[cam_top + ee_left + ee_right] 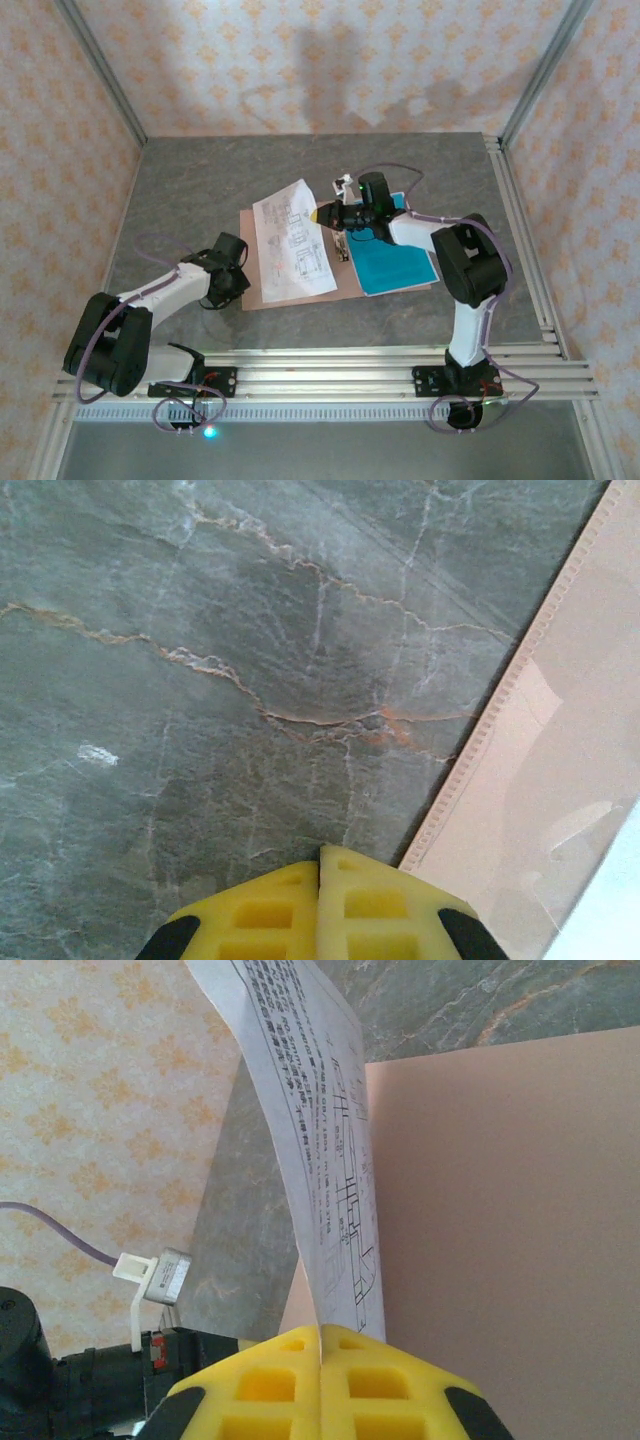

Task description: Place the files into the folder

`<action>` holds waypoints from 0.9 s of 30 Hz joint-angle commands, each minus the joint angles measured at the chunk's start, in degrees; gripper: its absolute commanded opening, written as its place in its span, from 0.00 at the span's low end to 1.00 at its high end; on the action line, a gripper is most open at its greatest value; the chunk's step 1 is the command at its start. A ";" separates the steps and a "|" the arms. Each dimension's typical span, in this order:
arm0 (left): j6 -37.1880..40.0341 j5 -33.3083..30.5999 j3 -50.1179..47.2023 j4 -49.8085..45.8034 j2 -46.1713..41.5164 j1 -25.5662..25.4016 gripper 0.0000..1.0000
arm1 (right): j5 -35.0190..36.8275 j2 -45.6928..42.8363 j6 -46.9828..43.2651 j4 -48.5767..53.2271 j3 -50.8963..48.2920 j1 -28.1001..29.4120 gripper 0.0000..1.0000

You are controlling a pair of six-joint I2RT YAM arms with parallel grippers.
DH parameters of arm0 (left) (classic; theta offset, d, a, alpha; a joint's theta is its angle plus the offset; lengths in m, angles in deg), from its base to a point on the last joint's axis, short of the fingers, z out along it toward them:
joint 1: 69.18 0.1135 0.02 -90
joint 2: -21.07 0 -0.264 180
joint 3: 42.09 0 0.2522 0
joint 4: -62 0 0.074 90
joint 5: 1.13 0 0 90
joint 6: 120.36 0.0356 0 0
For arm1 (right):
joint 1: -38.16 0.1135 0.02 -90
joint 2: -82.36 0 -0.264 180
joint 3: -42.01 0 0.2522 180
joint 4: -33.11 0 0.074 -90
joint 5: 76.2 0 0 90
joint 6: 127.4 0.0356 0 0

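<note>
Right jaws pinch the right edge of the white sheet [330, 1160]. The paper curls up out of the grip, and the rest of it lies skewed across the folder [255, 290], one corner overhanging the far side. The folder is flat mid-table [180, 200], with the teal sheet [395, 265] at its right edge, partly under my right arm. Left jaws are pressed together, empty, low over bare table just beside the folder's left edge.

Step in hand, as I judge it: squaring the white sheet on the panel. I'd keep the grip low, turn and slide slowly so the paper doesn't buckle, and release once its edges sit inside the card. The left could pin the folder against skidding.
</note>
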 commanded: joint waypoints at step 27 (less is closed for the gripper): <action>-0.52 2.61 -1.53 7.94 4.49 0.36 0.00 | 3.48 4.62 5.92 -10.25 1.10 3.57 0.00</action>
